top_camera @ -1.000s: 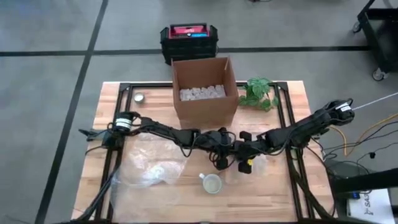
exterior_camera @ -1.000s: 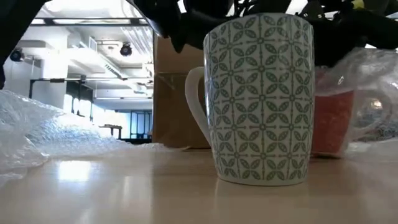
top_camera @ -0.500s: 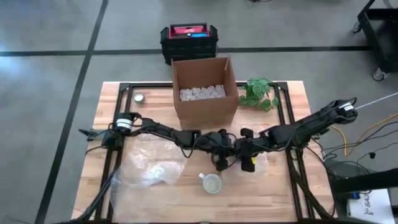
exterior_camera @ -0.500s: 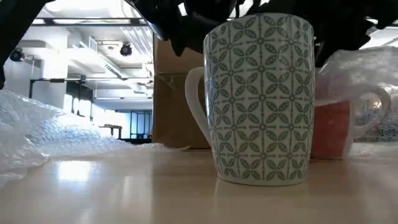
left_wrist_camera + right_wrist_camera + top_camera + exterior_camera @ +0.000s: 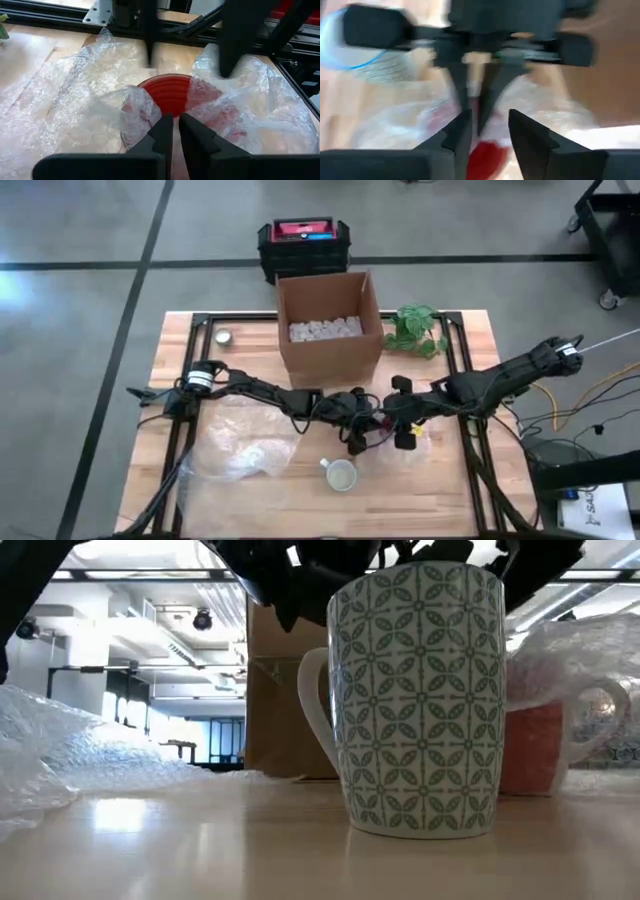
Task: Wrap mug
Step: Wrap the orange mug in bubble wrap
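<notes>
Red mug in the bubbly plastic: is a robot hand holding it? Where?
The left gripper looks pinched on the rim of the red mug, with bubble wrap bunched around it. The right gripper is open, holding nothing.

- I see the cardboard box (image 5: 329, 325) at the table's (image 5: 455, 490) back centre, the plant (image 5: 416, 330) just to its right.
- A small tin (image 5: 224, 337) sits well left of the box.
- The patterned mug (image 5: 341, 475) stands near the front edge, loose bubble wrap (image 5: 240, 450) to its left.
- Both grippers meet between box and mug.
</notes>
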`<state>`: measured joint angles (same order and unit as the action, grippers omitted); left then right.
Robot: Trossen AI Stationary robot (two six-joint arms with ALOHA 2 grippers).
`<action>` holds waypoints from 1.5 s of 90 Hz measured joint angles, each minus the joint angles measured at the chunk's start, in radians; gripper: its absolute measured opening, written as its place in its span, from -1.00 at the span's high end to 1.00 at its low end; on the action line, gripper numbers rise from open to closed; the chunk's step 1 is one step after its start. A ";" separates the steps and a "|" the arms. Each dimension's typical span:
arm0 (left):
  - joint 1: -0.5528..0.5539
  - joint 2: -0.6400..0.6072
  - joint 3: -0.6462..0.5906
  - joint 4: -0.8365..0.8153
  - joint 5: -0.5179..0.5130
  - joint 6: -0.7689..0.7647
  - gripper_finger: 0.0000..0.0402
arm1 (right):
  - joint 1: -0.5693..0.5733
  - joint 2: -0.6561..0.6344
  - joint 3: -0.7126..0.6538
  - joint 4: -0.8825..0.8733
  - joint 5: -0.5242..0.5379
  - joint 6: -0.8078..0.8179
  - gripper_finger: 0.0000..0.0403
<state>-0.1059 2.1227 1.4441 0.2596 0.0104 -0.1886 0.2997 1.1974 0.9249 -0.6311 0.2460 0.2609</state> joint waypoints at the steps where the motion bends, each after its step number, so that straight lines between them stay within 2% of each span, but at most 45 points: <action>1: 0.000 0.000 0.000 0.000 0.000 0.000 0.90 | -0.001 0.005 -0.001 0.003 0.003 -0.001 0.57; 15: 0.000 -0.001 0.000 0.000 0.000 0.000 0.90 | -0.001 0.089 -0.026 -0.021 -0.013 0.019 0.92; 20: 0.000 -0.002 0.000 0.000 0.000 0.000 0.90 | -0.001 0.114 -0.036 -0.021 -0.035 0.033 0.97; 34: 0.000 -0.005 -0.001 0.000 0.003 0.000 0.90 | 0.003 0.183 -0.060 0.001 -0.092 0.086 0.94; 53: 0.000 -0.006 -0.001 0.005 0.003 0.000 0.90 | 0.003 0.257 -0.048 -0.009 -0.096 0.068 0.99; 77: 0.000 -0.007 -0.001 -0.005 0.003 0.000 0.90 | 0.008 0.170 0.107 -0.211 -0.101 0.054 0.99; 87: 0.000 -0.007 -0.001 -0.005 0.002 0.000 0.90 | 0.020 0.132 0.135 -0.223 -0.100 0.056 0.99; 105: 0.000 -0.007 -0.001 -0.005 0.000 0.000 0.90 | 0.070 0.121 0.050 -0.076 -0.178 0.093 1.00; 112: 0.000 -0.007 -0.001 -0.004 0.001 -0.001 0.90 | 0.079 0.148 0.007 -0.021 -0.172 0.106 1.00; 135: 0.000 -0.007 -0.001 0.007 0.004 0.000 0.90 | 0.058 0.233 -0.057 0.006 -0.100 0.106 1.00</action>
<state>-0.1059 2.1159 1.4429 0.2669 0.0149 -0.1890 0.3576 1.4308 0.8683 -0.6246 0.1458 0.3668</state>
